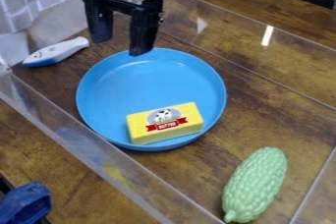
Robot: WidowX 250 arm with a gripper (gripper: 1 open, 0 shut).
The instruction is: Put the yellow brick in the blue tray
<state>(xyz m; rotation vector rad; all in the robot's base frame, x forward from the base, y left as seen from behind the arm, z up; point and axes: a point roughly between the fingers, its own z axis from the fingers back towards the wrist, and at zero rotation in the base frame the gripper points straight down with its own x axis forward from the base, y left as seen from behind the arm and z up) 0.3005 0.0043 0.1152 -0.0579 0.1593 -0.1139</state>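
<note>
The yellow brick (167,123) lies flat inside the blue tray (118,81), close to the tray's near rim, its red-and-white label facing up. My gripper (118,43) hangs pointing down over the tray's far left rim, well apart from the brick. Its two dark fingers (140,33) stand wide apart and open, with nothing between them.
A green bumpy gourd toy (254,184) lies at the near right on the wooden table. A white and blue object (54,51) rests left of the tray. A clear acrylic wall (79,135) runs along the near edge. Something blue (23,206) sits at the bottom left corner.
</note>
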